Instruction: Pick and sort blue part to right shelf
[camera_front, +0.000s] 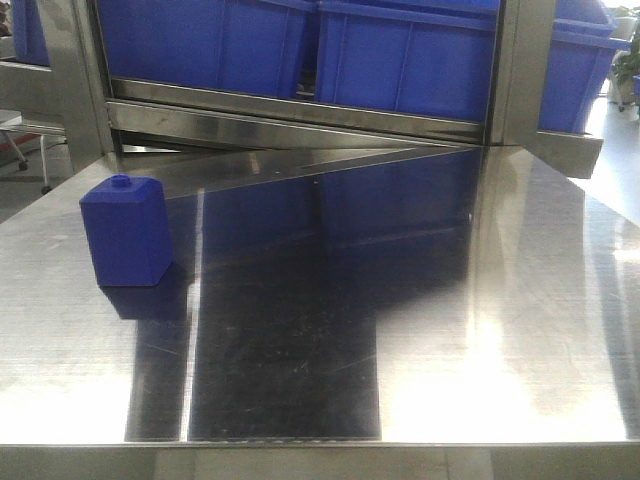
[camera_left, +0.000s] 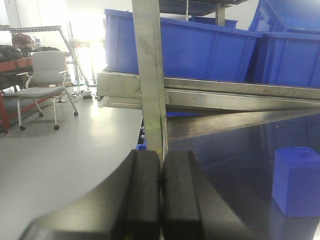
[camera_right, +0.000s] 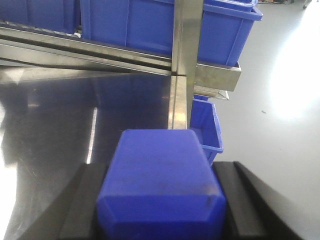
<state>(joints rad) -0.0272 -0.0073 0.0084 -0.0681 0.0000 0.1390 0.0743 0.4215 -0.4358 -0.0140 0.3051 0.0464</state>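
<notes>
Your right gripper (camera_right: 160, 215) is clamped on the blue part (camera_right: 159, 175), aimed at the right shelf (camera_right: 181, 55), likely for sorting, while your left gripper (camera_left: 161, 182) sits pinched together and empty, apart from the knobbed blue block (camera_front: 127, 232).

The blue part (camera_right: 161, 170) in the right hand (camera_right: 160, 202) runs off the bottom edge; the blue block (camera_left: 298, 182) is cropped at right.
</notes>
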